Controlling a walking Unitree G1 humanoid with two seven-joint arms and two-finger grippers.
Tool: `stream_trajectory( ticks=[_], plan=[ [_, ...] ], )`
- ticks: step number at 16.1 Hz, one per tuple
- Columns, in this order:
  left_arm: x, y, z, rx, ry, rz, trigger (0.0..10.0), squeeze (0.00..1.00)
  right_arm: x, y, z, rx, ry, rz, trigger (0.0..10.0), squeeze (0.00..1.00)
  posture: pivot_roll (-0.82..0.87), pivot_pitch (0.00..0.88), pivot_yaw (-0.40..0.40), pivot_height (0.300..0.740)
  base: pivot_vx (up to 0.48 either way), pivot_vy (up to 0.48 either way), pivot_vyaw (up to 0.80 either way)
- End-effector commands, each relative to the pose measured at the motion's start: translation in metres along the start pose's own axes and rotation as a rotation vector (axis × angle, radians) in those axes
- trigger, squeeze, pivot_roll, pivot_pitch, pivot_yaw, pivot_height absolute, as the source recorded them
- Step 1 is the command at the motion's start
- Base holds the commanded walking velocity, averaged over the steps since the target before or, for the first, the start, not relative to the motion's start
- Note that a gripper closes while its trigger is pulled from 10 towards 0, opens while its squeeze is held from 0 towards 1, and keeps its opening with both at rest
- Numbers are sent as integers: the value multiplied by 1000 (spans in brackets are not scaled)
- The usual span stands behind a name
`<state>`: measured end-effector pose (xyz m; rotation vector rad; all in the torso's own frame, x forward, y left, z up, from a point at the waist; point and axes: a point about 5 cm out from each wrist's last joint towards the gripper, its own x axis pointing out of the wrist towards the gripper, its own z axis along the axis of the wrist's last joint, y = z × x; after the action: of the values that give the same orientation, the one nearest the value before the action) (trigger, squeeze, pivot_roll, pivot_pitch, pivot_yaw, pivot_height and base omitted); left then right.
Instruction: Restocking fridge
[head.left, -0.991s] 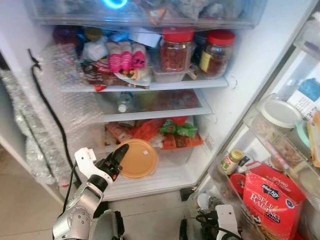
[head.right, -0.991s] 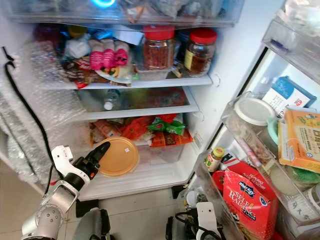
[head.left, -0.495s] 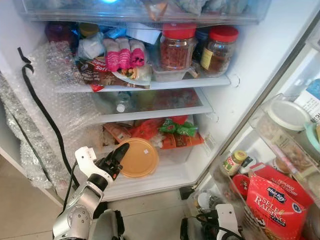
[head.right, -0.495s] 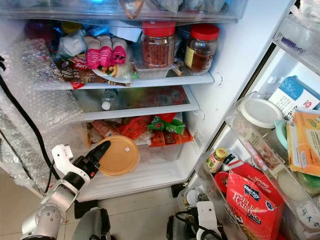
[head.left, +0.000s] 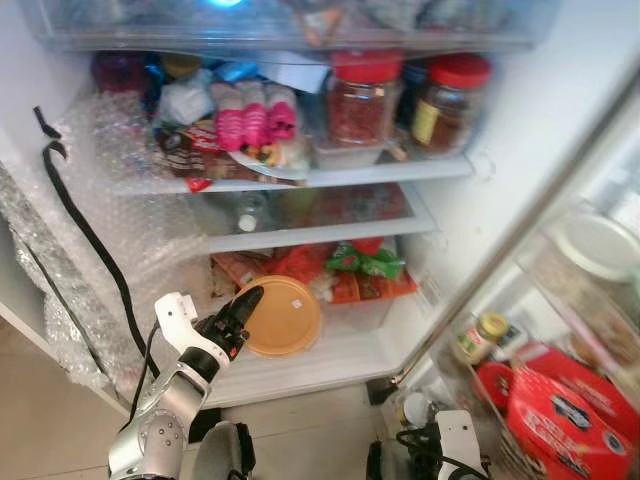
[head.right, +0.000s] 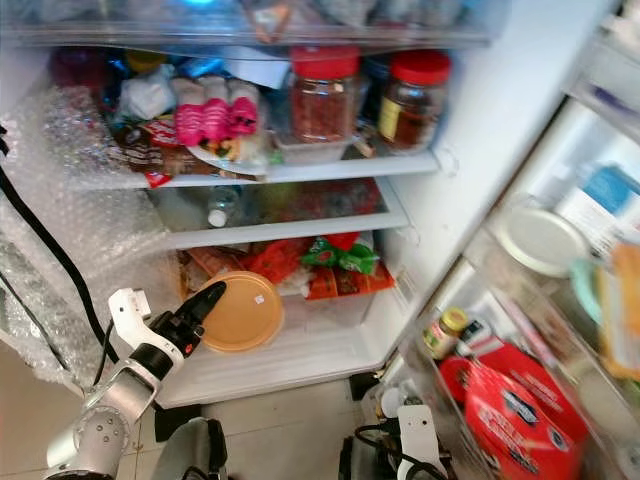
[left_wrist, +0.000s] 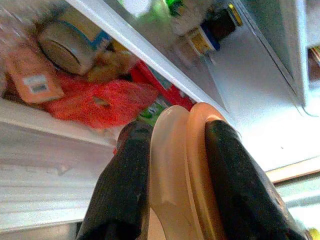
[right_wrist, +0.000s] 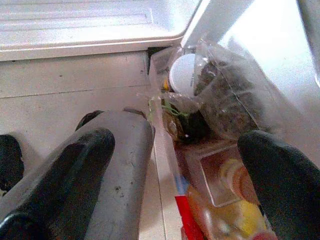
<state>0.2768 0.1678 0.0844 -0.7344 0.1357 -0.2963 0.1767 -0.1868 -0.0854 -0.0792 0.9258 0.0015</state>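
Left tool (left_wrist: 180, 150): two black fingers (left_wrist: 125, 185) clamped on an orange round container (left_wrist: 182, 165), seen edge-on, one finger against each flat face. Pale body and darker orange lid sit side by side between the pads. Beyond: a white fridge shelf edge (left_wrist: 150, 52) running diagonally. Near it, a red mesh bag (left_wrist: 97, 102), an orange packet (left_wrist: 31, 75) with a white label, and a tin can (left_wrist: 62, 44) lying on its side. Farther off, a dark jar (left_wrist: 215, 31) with a yellow cap, blurred.
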Motion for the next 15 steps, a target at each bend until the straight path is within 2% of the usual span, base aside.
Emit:
stream_trajectory(
  ticks=[1, 7, 15],
  plan=[
    [2, -6, 1, 11, 2, -27, 10000, 0, -6, 5, -30, 1, 118, 18, 10000, 0, -84, 100, -51, 603, 266, 0, 0],
    [1, -8, 0, 24, 16, -45, 10000, 0, -6, 6, -29, 1, 111, 20, 10000, 0, -82, 103, -51, 603, 269, 0, 0],
    [6, -21, 2, 51, 44, -139, 10000, 0, -6, 7, -28, 2, 108, 22, 10000, 0, -82, 105, -49, 603, 269, 0, 0]
  ],
)
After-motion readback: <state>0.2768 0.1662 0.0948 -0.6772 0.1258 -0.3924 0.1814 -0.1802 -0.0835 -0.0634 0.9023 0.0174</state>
